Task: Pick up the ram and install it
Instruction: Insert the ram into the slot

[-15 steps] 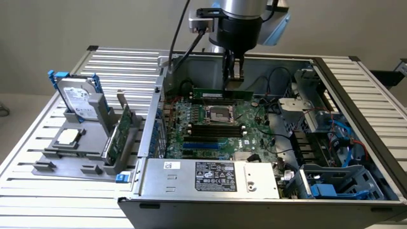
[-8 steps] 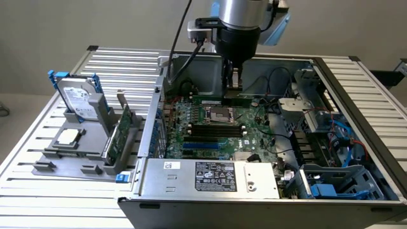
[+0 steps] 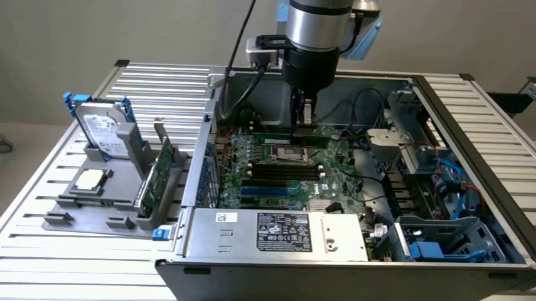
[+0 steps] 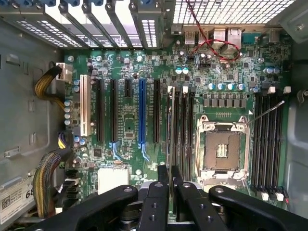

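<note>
Ram (image 4: pixel 169 126), one, seemingly in gripper (image 4: pixel 170 171)

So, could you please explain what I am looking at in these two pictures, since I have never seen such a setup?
This is one robot arm working inside an open computer case that sits on a slatted metal table. One picture comes from a camera off the arm; the other looks down from its wrist onto the motherboard. Its hand is closed on the ram, a thin green memory stick seen edge-on, over the black slots beside the processor socket. At the exterior view's left, a grey stand holds a hard drive.
</note>
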You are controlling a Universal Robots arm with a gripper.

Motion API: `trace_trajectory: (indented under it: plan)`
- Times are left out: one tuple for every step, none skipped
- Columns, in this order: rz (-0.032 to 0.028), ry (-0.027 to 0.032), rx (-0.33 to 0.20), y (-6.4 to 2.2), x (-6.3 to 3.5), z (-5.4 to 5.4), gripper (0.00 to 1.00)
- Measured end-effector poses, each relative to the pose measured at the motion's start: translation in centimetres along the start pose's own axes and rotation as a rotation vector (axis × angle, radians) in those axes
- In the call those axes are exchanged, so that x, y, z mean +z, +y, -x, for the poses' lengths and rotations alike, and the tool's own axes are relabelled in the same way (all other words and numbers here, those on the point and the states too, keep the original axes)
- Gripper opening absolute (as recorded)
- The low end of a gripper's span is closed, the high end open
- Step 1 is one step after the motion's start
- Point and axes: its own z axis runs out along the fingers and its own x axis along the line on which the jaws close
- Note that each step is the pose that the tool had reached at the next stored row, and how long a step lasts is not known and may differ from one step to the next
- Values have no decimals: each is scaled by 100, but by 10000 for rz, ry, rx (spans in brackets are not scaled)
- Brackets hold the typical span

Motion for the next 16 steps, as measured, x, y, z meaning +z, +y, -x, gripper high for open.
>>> trace_trajectory:
  plan:
    - [-1, -2, -1, -1, 19, 1, 14]
    - [-1, -1, 0, -1, 36, 2, 14]
    - [-2, -3, 0, -1, 54, 2, 14]
    - [-3, -4, 0, -1, 72, 3, 14]
    - [-3, -6, 0, -2, 90, 4, 14]
    - [-4, -6, 0, -2, 108, 5, 14]
    - [-4, -5, 0, -2, 127, 5, 14]
    - [-4, -6, 0, -3, 146, 6, 14]
    - [-5, -6, -1, -3, 164, 7, 14]
    - [-5, -6, 0, -3, 181, 8, 14]
    - [-5, -7, -1, -3, 199, 8, 14]
    - [-6, -7, -1, -4, 217, 9, 14]
    - [-6, -7, -2, -4, 236, 10, 14]
    - [-7, -8, -3, -4, 254, 11, 14]
    - [-8, -9, -4, -5, 272, 11, 14]
    - [-9, -11, -5, -5, 290, 12, 14]
